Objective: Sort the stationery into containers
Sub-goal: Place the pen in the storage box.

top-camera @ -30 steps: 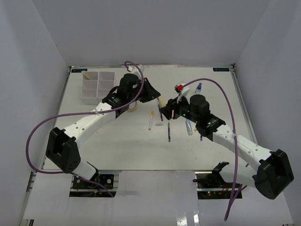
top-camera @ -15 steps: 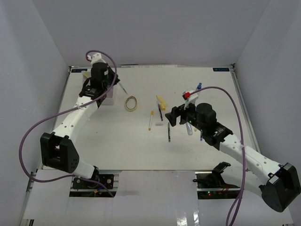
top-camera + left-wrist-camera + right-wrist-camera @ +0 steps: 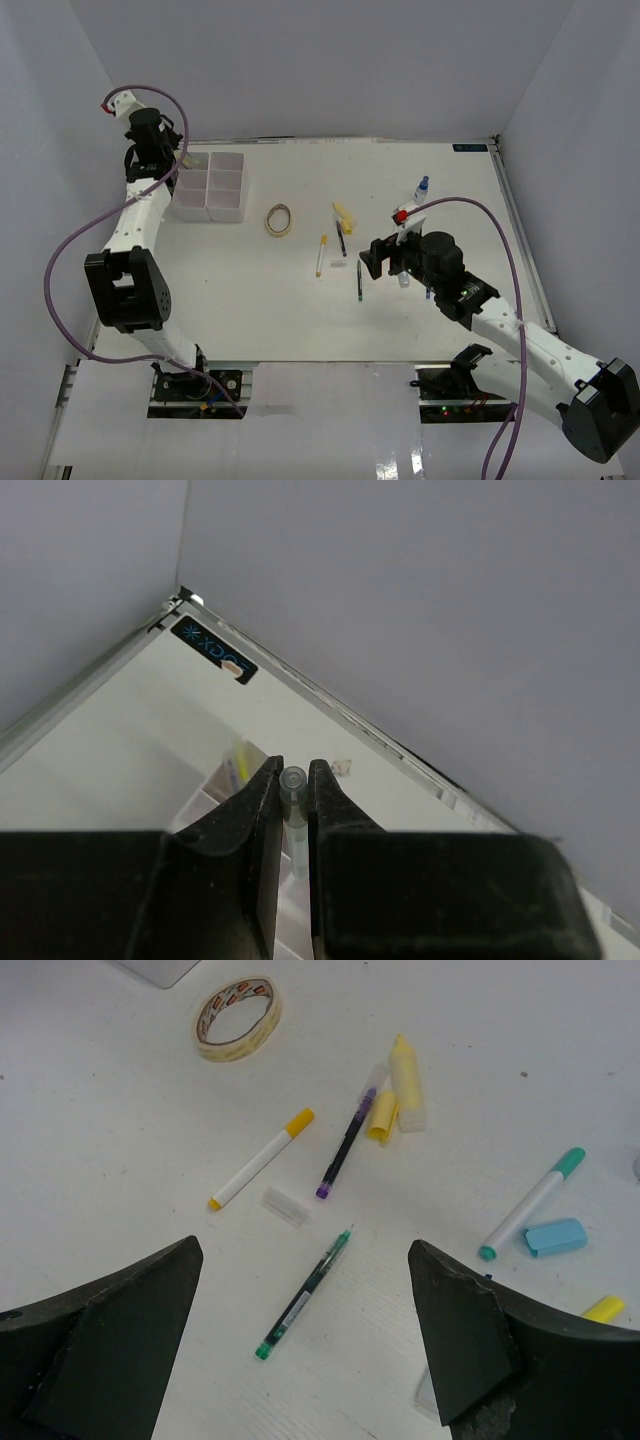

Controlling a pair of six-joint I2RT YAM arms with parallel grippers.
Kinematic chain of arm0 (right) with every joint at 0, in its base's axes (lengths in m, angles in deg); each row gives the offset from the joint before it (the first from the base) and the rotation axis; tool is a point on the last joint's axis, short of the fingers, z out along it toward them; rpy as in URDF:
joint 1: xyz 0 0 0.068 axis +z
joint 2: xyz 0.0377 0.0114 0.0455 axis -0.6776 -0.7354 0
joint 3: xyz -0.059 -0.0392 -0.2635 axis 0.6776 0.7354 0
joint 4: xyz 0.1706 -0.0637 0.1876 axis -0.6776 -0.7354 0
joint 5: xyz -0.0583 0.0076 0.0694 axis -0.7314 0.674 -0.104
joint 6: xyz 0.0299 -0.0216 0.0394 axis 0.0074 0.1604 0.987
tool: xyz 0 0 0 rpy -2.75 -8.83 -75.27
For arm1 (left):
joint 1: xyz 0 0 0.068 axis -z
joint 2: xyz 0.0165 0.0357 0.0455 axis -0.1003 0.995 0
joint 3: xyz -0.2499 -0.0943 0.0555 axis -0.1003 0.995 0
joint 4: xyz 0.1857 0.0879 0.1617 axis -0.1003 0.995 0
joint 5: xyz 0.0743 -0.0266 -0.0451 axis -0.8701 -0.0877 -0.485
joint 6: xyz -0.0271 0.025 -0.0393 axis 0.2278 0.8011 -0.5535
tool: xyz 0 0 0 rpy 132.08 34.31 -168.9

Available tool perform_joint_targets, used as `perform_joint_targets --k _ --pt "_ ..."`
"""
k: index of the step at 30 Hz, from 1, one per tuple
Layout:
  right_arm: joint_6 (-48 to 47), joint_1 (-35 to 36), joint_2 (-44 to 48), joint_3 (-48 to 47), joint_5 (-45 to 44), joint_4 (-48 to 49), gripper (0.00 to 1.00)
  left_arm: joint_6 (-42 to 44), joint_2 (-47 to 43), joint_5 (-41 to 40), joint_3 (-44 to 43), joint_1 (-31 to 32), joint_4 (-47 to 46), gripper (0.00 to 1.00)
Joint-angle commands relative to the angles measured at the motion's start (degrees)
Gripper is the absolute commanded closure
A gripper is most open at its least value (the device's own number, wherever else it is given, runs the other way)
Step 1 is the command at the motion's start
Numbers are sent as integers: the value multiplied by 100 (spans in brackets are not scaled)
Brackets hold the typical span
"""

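Left tool (image 3: 293, 805) grips a thin clear pen (image 3: 293, 780) by the white plastic six-box tray (image 3: 208, 186), far-left tabletop (image 3: 250, 300) corner. Right tool (image 3: 376, 257) gapes; most pens (image 3: 304, 1294) lie loose.

Right claw (image 3: 303, 1248): black, matte. Worktop (image 3: 120, 1140): white, a few dark specks.

Between the right claw's fingers: green pen (image 3: 303, 1294), dark barrel, green ends.

Just ahead of it:
- clear cap (image 3: 286, 1206);
- white marker (image 3: 260, 1158), yellow cap;
- purple pen (image 3: 346, 1145), upper half clear;
- yellow highlighter (image 3: 407, 1088).

Farther ahead: tape ring (image 3: 237, 1018), cream, red and green print inside.

Beyond the finger at the view's right: teal-capped marker (image 3: 530, 1203), white barrel; light blue eraser (image 3: 555, 1237).

Left claw (image 3: 292, 800): black, clamped on a pale translucent pen (image 3: 294, 778). Organizer tray (image 3: 208, 190) beside it: white.
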Motion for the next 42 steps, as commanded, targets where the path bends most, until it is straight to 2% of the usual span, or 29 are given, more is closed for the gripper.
perform_joint_targets --k 1,13,19,24,28,29,31,36,38,42 --pt "-110 17 93 68 -88 119 10 26 343 -105 -418 -211 -401 94" --pt "-145 8 128 138 -150 101 10 -79 1320 114 -858 -353 -701 91" --pt "-145 17 189 138 -150 49 10 -167 1549 299 -753 -353 -876 79" --pt "-93 8 286 156 -132 -4 10 -167 1541 422 -735 -344 -841 55" --pt "-5 8 409 147 -132 -66 10 -97 1392 501 -727 -353 -675 43" --pt "21 8 435 147 -150 -66 10 -105 1348 527 -718 -353 -657 37" --pt "57 8 532 147 -194 -74 10 -35 1225 589 -700 -353 -604 30" --pt "127 8 655 191 -589 -136 7 149 979 1044 -1016 -344 422 7" --pt "241 8 699 156 -782 -224 7 272 760 1300 -1122 -353 992 2" --pt "242 -1 734 50 -1169 -347 7 553 40 1863 -692 -353 1575 2"
